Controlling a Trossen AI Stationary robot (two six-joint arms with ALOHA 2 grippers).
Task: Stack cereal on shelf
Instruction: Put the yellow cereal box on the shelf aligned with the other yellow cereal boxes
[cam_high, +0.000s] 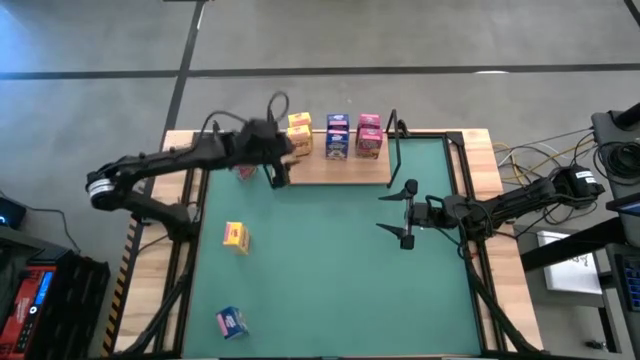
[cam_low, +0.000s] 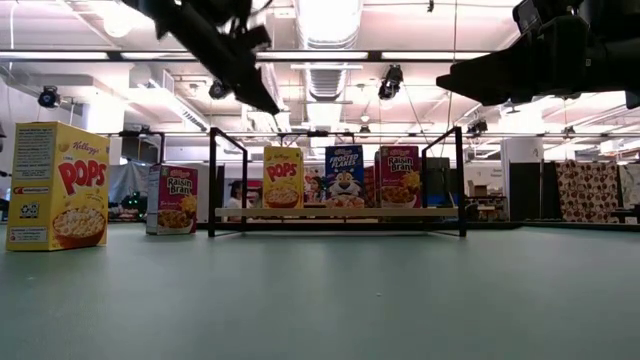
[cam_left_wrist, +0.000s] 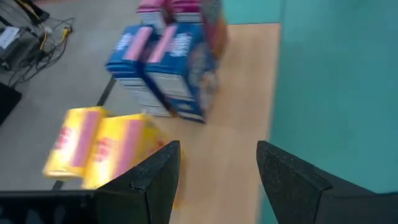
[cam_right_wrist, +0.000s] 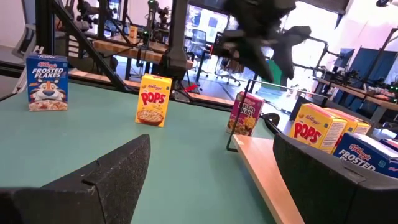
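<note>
The left gripper (cam_high: 283, 160), jaws parted and empty, hovers at the shelf's (cam_high: 345, 170) left end, nearest the yellow pair there.

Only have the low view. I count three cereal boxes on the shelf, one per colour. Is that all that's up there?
Observer: No. From above, the shelf holds six: a yellow pair, a blue pair and a pink pair, each one box behind the other.
Operator: What's on the mat besides the yellow and pink I see?
Observer: Next to that loose yellow box and loose pink box, a loose blue box stands near the front left, outside your picture.
Operator: Left gripper carrying anything?
Observer: No. The left gripper is open and empty over the shelf's left end. The right gripper waits open over the mat.
</note>
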